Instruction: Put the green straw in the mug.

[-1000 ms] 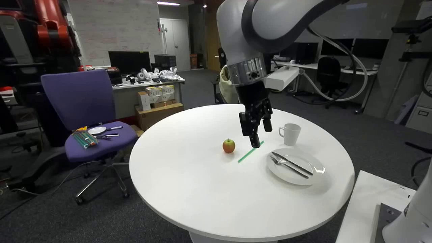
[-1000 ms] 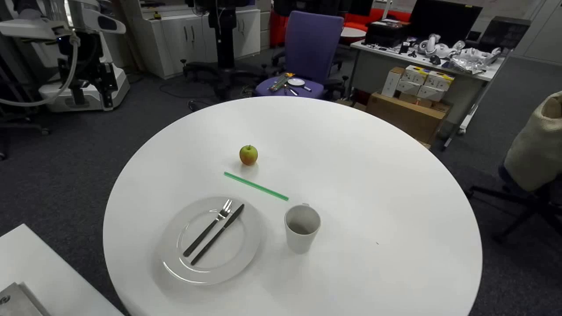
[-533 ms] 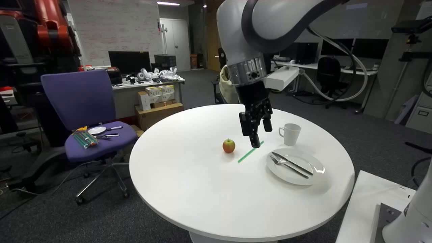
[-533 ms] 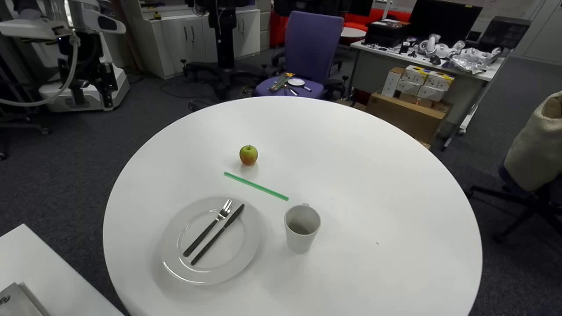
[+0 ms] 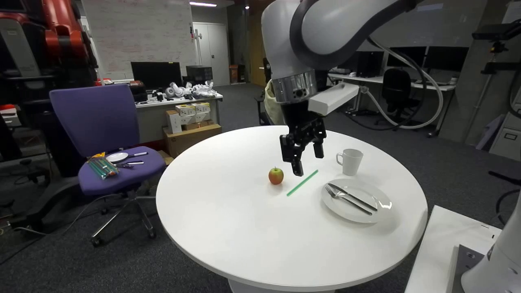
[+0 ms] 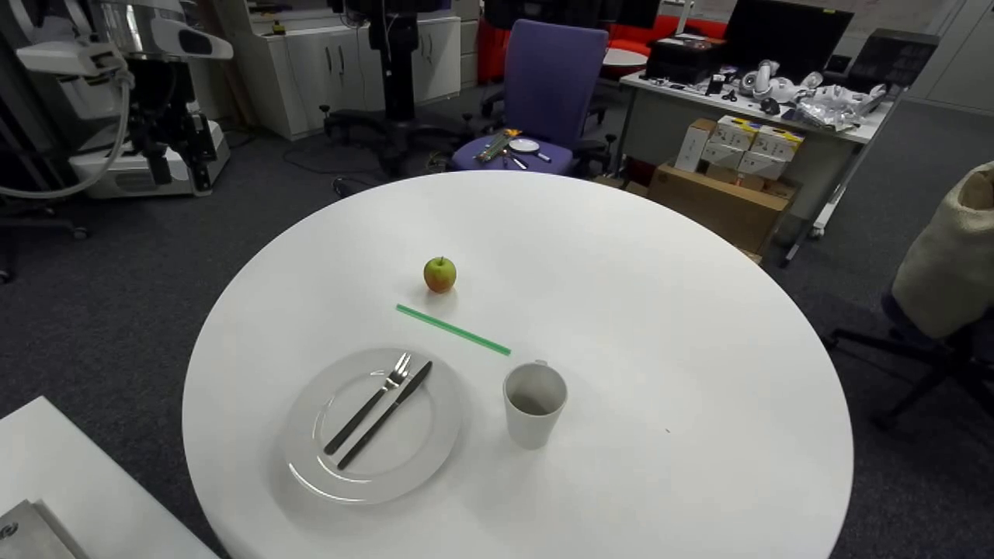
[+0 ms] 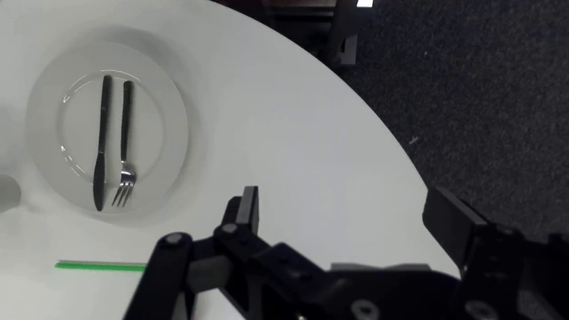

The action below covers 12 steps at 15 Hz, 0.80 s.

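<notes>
The green straw (image 5: 302,182) lies flat on the white table in both exterior views (image 6: 453,330). In the wrist view the straw (image 7: 100,266) is at lower left, with its right part hidden behind a gripper linkage. The white mug (image 5: 352,162) stands upright near one end of the straw, also in the other exterior view (image 6: 532,423); only its edge shows at the wrist view's left border (image 7: 8,193). My gripper (image 5: 308,160) is open and empty, held above the table and apart from the straw. Its fingers are wide apart in the wrist view (image 7: 344,206).
A white plate (image 6: 311,404) with a fork (image 6: 365,415) and a knife (image 6: 388,411) lies beside the mug and straw. An apple (image 5: 276,176) sits close to the straw. The round table's edge (image 7: 378,115) crosses the wrist view. A purple chair (image 5: 118,171) stands beyond the table.
My gripper has moved slightly left in one exterior view and right in the other, so a finger no longer covers the straw's far end. The straw, mug, plate and apple have not moved.
</notes>
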Each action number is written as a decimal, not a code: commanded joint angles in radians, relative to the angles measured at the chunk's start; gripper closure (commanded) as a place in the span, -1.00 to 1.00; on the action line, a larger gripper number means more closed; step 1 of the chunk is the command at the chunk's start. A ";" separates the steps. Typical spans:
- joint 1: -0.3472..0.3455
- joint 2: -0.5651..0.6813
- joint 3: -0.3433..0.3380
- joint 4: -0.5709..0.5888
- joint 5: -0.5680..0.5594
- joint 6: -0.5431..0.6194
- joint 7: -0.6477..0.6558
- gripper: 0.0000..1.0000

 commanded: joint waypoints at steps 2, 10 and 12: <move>-0.026 0.033 -0.046 -0.023 -0.019 0.129 0.187 -1.00; -0.103 0.099 -0.179 -0.097 -0.003 0.338 0.416 -1.00; -0.113 0.115 -0.200 -0.097 0.024 0.381 0.476 -1.00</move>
